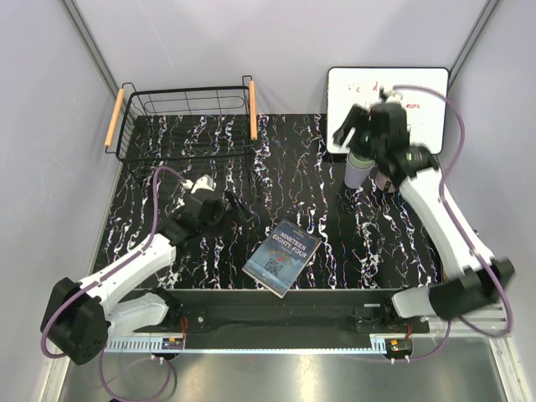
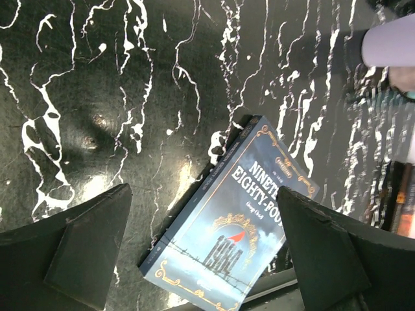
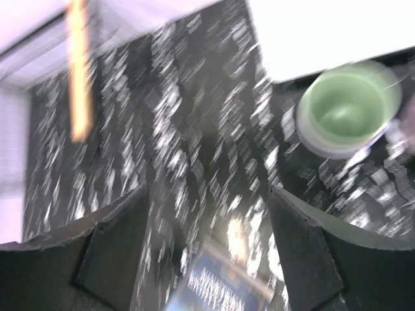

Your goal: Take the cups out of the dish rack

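The black wire dish rack (image 1: 186, 90) with wooden handles stands at the far left, and no cup shows in it. A pale green cup nested in a lilac cup (image 1: 360, 170) stands on the table at the right, in front of the whiteboard. It also shows in the right wrist view (image 3: 347, 107) and the lilac cup in the left wrist view (image 2: 389, 39). My right gripper (image 1: 345, 132) (image 3: 207, 191) is open and empty, above and left of that stack. My left gripper (image 1: 238, 206) (image 2: 202, 190) is open and empty over the table's left middle.
A blue paperback book (image 1: 283, 257) (image 2: 227, 220) lies at the front centre. A whiteboard (image 1: 423, 84) stands at the far right. The rack's right wooden handle (image 3: 78, 71) shows blurred in the right wrist view. Grey walls close in both sides.
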Robot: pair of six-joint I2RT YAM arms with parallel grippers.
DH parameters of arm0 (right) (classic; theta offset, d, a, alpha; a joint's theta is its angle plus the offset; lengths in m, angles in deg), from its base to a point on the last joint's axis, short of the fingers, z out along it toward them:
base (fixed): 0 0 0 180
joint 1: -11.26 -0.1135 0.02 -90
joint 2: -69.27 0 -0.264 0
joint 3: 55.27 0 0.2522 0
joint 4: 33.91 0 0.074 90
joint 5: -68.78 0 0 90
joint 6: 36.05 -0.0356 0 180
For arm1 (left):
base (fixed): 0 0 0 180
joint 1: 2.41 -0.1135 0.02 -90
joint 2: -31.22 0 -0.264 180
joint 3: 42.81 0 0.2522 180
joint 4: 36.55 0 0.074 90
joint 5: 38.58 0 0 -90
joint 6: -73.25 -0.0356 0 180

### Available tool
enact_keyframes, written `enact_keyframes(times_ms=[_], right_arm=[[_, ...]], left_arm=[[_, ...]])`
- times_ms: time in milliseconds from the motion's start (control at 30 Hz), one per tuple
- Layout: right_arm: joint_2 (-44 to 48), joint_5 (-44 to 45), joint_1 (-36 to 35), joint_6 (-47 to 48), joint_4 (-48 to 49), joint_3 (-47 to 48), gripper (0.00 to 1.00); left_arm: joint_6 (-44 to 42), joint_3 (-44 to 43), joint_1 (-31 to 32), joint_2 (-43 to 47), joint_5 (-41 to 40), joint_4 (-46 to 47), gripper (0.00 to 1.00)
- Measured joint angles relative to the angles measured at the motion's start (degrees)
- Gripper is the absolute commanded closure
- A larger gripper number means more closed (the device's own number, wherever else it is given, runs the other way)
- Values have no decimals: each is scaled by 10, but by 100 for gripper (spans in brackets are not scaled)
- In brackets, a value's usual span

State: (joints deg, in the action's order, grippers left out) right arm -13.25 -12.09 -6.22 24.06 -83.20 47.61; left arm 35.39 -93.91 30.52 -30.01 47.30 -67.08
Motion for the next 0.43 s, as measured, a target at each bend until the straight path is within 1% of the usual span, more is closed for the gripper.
enact_keyframes(times_ms=[67,167,267,333,433], right_arm=[[88,-9,-39,-2,40,-99,17],[148,1,-138,-2,75,-176,16],[182,32,-236,-1,94,-250,16],[191,65,-283,-2,102,-292,16],[195,103,-335,-4,104,-335,16]], left_arm=[[-5,-2,9,0,-12,-11,1],[-14,-14,29,-3,-35,-39,1],[-22,-31,54,-5,-66,-62,1],[-24,-34,70,-3,-86,-70,1],[-24,-34,98,4,-117,-85,1]])
